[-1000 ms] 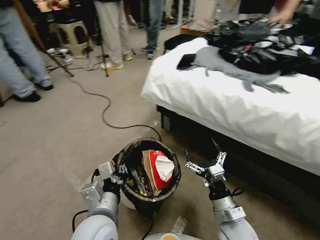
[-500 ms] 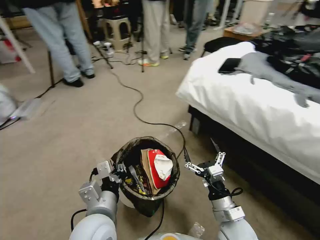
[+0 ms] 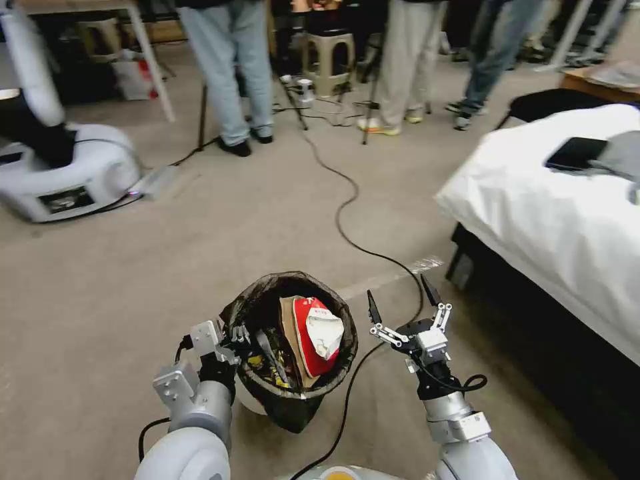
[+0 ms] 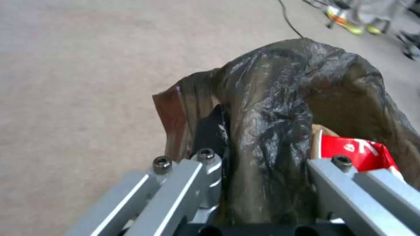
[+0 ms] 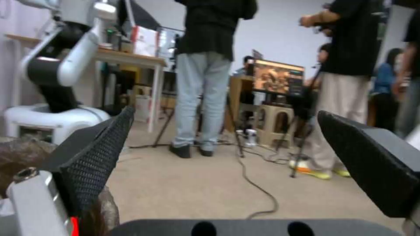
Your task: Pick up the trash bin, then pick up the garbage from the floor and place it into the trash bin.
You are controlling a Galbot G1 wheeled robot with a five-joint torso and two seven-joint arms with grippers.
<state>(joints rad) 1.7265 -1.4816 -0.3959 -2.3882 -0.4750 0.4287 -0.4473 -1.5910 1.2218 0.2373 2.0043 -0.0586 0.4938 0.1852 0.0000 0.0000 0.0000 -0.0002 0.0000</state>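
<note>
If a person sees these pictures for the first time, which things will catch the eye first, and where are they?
First comes the trash bin, low in the middle of the head view, with a red-and-white packet lying on top of the litter inside. The left gripper is clamped on the bin's bag-lined rim, while the right gripper hangs open and empty beside the bin. A black cable winds across the carpet behind them, and a white bed stands to the right.

Even, shadowless indoor light; slight blur throughout; wide-angle bending at the head view's edges.
</note>
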